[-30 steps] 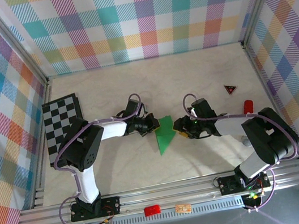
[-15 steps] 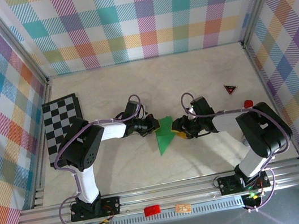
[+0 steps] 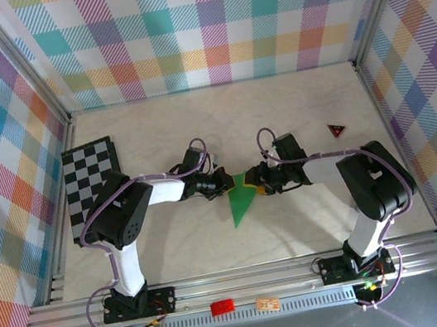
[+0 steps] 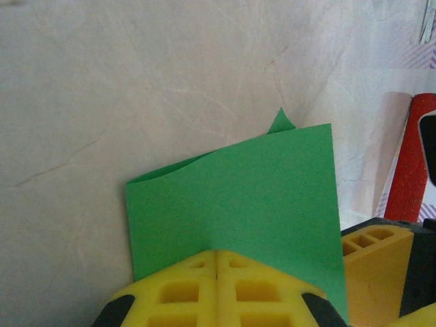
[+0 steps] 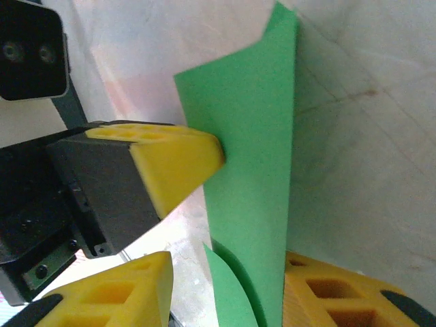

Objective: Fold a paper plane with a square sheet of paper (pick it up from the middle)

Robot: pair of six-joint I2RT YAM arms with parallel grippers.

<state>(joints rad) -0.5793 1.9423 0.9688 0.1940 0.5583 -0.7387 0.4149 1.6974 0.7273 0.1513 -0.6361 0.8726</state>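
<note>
The green square sheet of paper point(image 3: 241, 197) lies mid-table, folded into a narrow wedge that points toward the near edge. In the left wrist view the paper point(image 4: 238, 197) shows two layers gaping along its far edge. My left gripper point(image 3: 224, 184) is shut, its yellow tips point(image 4: 216, 253) pressed against the paper's face. No paper shows between them. My right gripper point(image 3: 257, 184) faces it from the right. It point(image 5: 228, 272) is open, and a raised flap of the paper point(image 5: 252, 136) runs between its fingers, close beside the right finger point(image 5: 340, 293). The left gripper's finger point(image 5: 177, 163) touches that flap.
A black-and-white chessboard point(image 3: 93, 189) lies at the far left. A small red-and-black triangle point(image 3: 336, 129) sits behind the right arm. Plaid walls close in the table on three sides. A red object point(image 4: 412, 163) stands beyond the right gripper's finger point(image 4: 375, 266).
My right gripper has slid left up to the paper's top edge, and its jaws have narrowed around the flap. The left gripper and the paper have stayed put.
</note>
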